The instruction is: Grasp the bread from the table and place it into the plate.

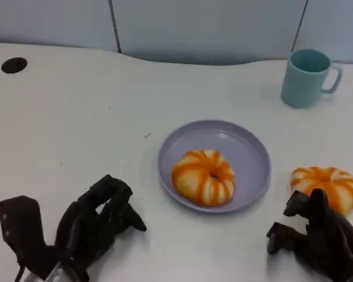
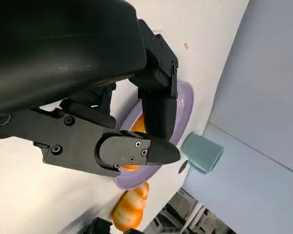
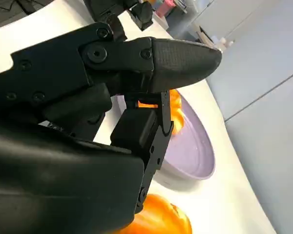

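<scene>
Round bread point(image 1: 325, 188) lies flat beside plate point(image 1: 250, 154).

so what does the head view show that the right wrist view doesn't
Head view alone: the teal mug upright at the table's far right, the left hand raised above the table holding nothing, and the whole layout at once.

Right wrist view alone: a close look from behind the right hand, and clutter beyond the table edge.

Both: the purple plate with one orange-striped bread in it, a second bread on the table beside the plate, and the right hand just short of it.
</scene>
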### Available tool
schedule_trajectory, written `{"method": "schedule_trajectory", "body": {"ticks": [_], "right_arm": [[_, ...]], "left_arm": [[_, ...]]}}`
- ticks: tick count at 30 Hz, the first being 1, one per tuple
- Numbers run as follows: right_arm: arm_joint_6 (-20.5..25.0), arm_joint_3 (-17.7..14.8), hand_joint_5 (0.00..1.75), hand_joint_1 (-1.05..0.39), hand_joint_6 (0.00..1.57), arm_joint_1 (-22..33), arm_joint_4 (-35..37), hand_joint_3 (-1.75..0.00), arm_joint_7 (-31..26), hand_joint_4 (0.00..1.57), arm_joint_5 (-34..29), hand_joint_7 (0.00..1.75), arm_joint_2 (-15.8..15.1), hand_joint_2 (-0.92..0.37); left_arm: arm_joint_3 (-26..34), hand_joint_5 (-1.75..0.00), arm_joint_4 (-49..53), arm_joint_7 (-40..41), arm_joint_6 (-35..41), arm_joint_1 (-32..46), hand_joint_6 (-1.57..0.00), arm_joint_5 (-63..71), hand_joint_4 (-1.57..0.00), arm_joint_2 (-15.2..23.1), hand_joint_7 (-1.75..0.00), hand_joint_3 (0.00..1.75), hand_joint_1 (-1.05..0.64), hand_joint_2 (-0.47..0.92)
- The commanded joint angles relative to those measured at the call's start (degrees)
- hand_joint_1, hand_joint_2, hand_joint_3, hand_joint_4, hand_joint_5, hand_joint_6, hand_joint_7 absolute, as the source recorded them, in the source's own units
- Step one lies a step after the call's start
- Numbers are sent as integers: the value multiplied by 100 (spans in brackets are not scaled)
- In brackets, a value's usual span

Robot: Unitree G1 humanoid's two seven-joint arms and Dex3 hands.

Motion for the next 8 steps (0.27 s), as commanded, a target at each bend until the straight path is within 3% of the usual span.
{"method": "schedule_trajectory", "body": {"ticks": [1,8], "right_arm": [[-44,-118,123,-55,114,-102,127,-51,54,127,100,117,-87,-92],[-253,-104,122,-57,115,-19,109,-51,36,128,6,118,-60,-92]], "left_arm": [[70,-175,140,-136,-164,-63,-53,8,-71,52,-165,29,-55,92],[59,-175,124,-90,-127,-27,-54,22,-70,18,-164,31,-53,92]]}}
